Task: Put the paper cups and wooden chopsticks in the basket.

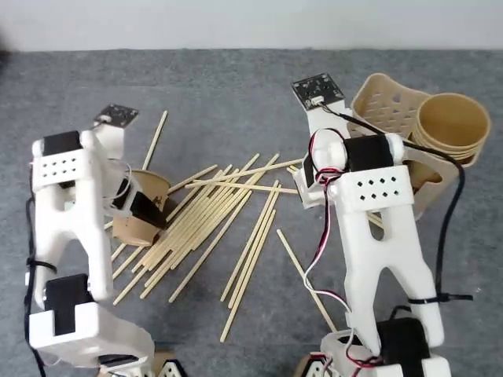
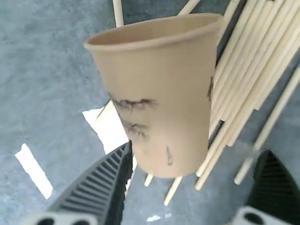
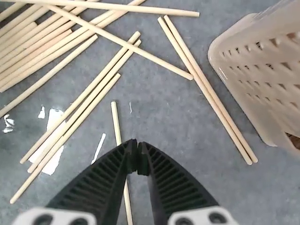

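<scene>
Tan paper cup stack in beige plastic basket; wooden chopsticks lie outside.
Left gripper spread around 1 loose cup; right gripper pressed together, empty.

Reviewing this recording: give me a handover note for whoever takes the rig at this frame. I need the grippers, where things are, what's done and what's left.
Left gripper: open, fingers either side of a paper cup at the left end of the chopstick spread; not clamped.
Right gripper: shut, empty, low over the table near the basket.
Done: stacked cups sit in the basket at the far right.
Left: close on the loose cup and carry it to the basket, then move the chopsticks, which lie scattered on the table between the arms.
</scene>
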